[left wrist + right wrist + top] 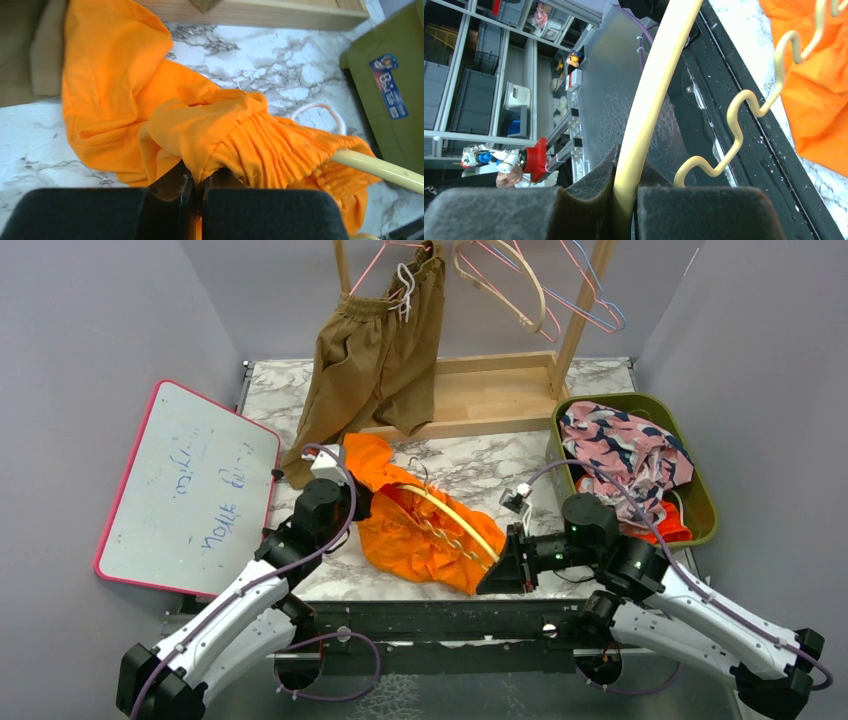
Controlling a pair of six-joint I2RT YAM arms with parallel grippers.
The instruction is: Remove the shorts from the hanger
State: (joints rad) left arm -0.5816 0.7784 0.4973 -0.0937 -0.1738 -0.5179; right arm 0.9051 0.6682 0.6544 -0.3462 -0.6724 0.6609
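Bright orange shorts point(420, 525) lie crumpled on the marble table, still threaded on a cream hanger point(455, 520). My left gripper point(360, 502) is shut on a fold of the orange shorts point(200, 125) near the gathered waistband; in the left wrist view the gripper point(200, 180) pinches the cloth. At the table's near edge my right gripper point(497, 575) is shut on the hanger's thick bar point(649, 90), with the gripper point(626, 175) clamped around it. The hanger's wavy wire point(739, 115) runs into the orange fabric point(819, 75). Tan-brown shorts point(375, 360) hang on the rack behind.
A green bin point(700, 480) at the right holds pink shorts with dark blotches point(620, 445). Several empty hangers point(540, 285) hang on the wooden rack, whose base point(490, 390) stands at the back. A whiteboard point(185, 490) leans at the left.
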